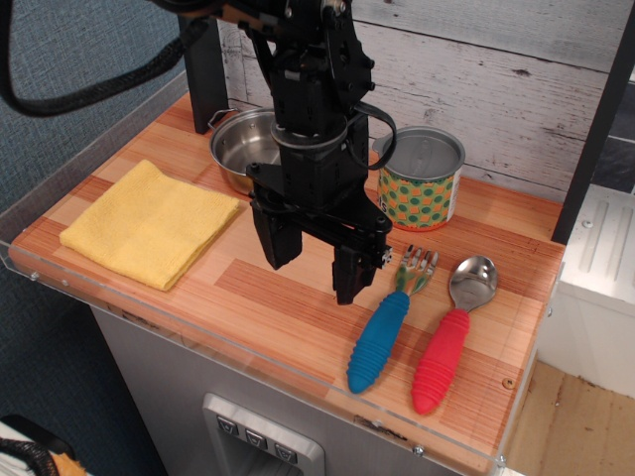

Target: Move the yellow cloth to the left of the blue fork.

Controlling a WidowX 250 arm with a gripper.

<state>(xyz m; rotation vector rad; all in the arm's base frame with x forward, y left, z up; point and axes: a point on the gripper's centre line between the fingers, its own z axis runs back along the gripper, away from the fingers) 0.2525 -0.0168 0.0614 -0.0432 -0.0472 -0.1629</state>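
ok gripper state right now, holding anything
gripper: open, holding nothing; its jaws stand apart above bare wood between the yellow cloth and the blue fork.

On my wooden table [288,307] a steel pot [241,149] sits at the far side, partly hidden from me. Right of it stands a can [421,180] with a green and orange pattern and a silver lid. Nearer, toward the right edge, lies a spoon [451,332], red handle pointing near, silver bowl pointing far. A whitewashed plank wall [496,69] rises behind.
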